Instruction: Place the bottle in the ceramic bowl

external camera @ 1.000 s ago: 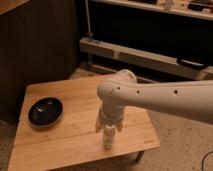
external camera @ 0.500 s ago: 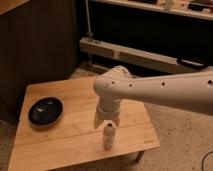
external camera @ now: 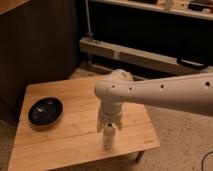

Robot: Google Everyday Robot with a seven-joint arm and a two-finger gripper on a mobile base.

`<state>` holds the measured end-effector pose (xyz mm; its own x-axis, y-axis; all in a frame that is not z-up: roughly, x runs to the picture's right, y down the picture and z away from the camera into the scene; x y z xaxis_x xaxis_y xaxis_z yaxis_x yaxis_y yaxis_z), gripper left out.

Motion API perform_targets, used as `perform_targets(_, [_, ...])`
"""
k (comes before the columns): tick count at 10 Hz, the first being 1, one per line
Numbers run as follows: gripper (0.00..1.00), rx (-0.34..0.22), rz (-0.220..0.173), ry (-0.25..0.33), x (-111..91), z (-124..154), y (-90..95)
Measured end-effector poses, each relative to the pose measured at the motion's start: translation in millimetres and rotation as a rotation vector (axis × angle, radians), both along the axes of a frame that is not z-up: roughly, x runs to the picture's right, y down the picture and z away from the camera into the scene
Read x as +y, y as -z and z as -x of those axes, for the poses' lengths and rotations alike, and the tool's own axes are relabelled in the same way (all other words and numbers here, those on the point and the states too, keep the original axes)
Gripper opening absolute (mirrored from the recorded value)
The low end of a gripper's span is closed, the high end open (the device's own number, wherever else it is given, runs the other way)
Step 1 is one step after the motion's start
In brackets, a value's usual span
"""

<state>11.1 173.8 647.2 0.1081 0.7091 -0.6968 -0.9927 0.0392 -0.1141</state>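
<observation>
One bottle (external camera: 108,138) upright, long axis vertical, fingers (external camera: 101,125) spread just above it

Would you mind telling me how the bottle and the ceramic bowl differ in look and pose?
The bottle is whitish; the ceramic bowl is dark and glossy. The bottle stands upright and narrow; the ceramic bowl sits low and wide. The gripper hangs directly over the bottle; the ceramic bowl lies apart with nothing over it. Both rest on the wooden table.
</observation>
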Motion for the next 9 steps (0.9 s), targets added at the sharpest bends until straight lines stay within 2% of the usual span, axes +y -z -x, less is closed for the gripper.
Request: perform_targets(9, [0.65, 0.012, 0.021, -0.004, 19, 10, -29.6])
